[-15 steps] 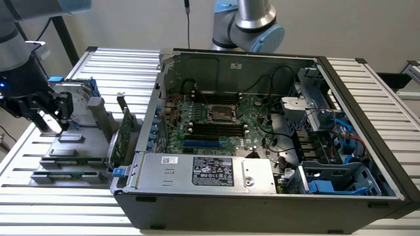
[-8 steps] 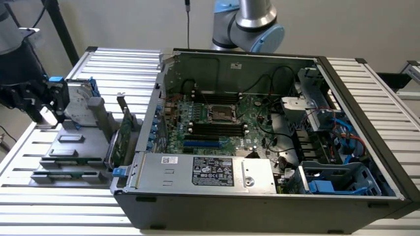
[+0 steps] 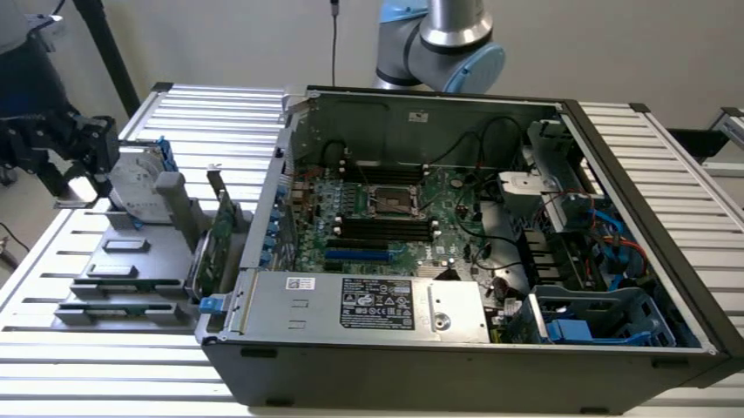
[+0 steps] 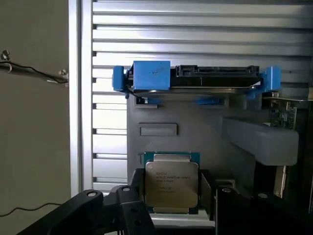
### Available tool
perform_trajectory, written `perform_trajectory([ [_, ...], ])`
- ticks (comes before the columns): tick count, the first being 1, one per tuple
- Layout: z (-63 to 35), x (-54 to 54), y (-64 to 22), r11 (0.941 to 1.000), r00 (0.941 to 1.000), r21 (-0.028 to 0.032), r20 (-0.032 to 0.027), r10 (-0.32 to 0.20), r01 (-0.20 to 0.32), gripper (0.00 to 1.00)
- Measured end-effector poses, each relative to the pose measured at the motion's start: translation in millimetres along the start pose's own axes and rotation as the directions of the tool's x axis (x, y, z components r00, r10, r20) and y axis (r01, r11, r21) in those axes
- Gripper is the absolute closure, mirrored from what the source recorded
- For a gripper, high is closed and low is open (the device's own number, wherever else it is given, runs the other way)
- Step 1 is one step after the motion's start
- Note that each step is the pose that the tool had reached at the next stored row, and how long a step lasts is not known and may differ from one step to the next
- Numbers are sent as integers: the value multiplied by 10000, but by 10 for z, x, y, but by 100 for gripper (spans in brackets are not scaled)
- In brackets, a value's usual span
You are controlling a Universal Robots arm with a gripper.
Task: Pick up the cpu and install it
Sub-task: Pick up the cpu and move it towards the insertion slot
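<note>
The cpu [image 4: 171, 183] is a small square chip with a dull silver top and a green edge. It sits between the black fingers of my gripper [image 4: 172, 188], and both fingers press against its sides, so the gripper is shut on it. In the exterior view my gripper [image 3: 64, 161] hangs at the exterior view's left, above the grey parts holder [image 3: 128, 261] and outside the open computer case [image 3: 465, 357]. The bare processor socket [image 3: 392, 202] lies in the middle of the green motherboard inside the case.
A silver hard drive with blue rails [image 4: 195, 81] stands on edge in the holder just beyond the cpu. An expansion card [image 3: 221, 235] stands upright between holder and case. A grey power supply with a black label [image 3: 372, 305] lies along the case's near side. Cables run at the exterior view's right.
</note>
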State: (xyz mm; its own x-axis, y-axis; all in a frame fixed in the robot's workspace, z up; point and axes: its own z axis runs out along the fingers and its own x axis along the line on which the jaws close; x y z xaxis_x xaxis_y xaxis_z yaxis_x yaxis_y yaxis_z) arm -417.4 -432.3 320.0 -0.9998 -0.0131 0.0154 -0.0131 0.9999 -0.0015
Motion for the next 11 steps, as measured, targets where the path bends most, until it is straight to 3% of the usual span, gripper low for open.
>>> perform_trajectory([
  [8, -365, -335, -5, 10000, 10000, -2, -63, -4, 4, 45],
  [11, -454, -469, -7, 10000, 10000, -1, -92, -13, 13, 45],
])
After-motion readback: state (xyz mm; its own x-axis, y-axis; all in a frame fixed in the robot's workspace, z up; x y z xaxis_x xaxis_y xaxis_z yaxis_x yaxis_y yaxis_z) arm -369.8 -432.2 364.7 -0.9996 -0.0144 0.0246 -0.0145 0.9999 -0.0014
